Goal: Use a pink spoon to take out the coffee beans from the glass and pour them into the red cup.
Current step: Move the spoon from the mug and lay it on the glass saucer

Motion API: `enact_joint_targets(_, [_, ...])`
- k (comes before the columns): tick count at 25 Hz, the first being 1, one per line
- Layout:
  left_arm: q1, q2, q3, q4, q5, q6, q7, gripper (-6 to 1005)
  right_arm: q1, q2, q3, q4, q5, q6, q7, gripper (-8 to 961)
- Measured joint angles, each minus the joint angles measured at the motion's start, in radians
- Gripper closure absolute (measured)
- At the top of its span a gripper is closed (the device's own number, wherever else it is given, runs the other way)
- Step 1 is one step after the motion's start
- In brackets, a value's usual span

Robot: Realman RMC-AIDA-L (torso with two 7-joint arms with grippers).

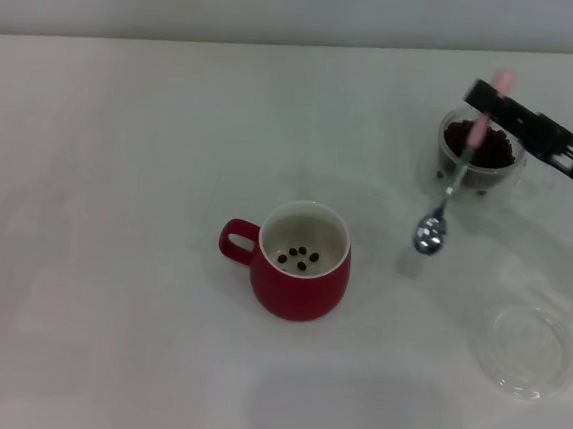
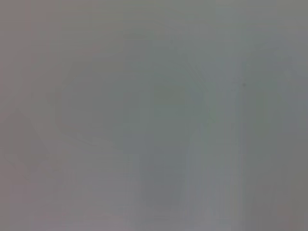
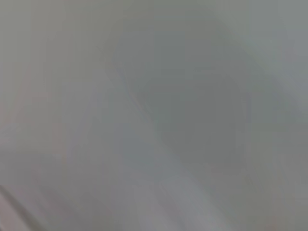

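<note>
Nearest my head cam is bare white tabletop, matte and plain, with a flat clear round dish lying at the lower right. Past that, roughly centre, sits the red cup — upright, loop handle pointing to the robot's left, cream inside. I count about five coffee beans on its bottom.

Farther back and to the right stands the glass, upright, with a dark heap of beans filling it; well apart from the red cup.

R gripper comes in from the right edge as a black bar, above the glass's rim. It's clamped on the pink spoon near the upper part of the pale handle. The pink tip sticks up past the gripper; the spoon hangs steeply downward, crossing in front of the glass. Its shiny metal bowl is down near the table, between glass and red cup but closer to the glass. I can't tell whether the bowl touches the surface, or whether it carries any beans.

L arm isn't visible from the head cam. Both wrist cams give me only featureless grey — nothing usable.

Room-wise: table runs back to a pale wall, meeting it in a straight edge across the top.
</note>
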Motion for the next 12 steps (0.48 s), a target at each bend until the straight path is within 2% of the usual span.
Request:
enact_joint_targets(5, [0.0, 0.002, -0.001, 0.01, 0.0, 0.012, 0.0, 528, -0.079, -0.01, 0.0, -0.047, -0.001, 0.03, -0.005, 813])
enact_joint_targets(10, [-0.003, 0.002, 0.001, 0.013, 0.0, 0.022, 0.0, 529, -0.151, -0.033, 0.0, -0.044, -0.005, 0.015, -0.023, 814])
enact_joint_targets(12, [-0.004, 0.002, 0.002, 0.013, 0.0, 0.023, 0.0, 529, -0.162, -0.035, 0.0, -0.044, -0.005, 0.013, -0.026, 814])
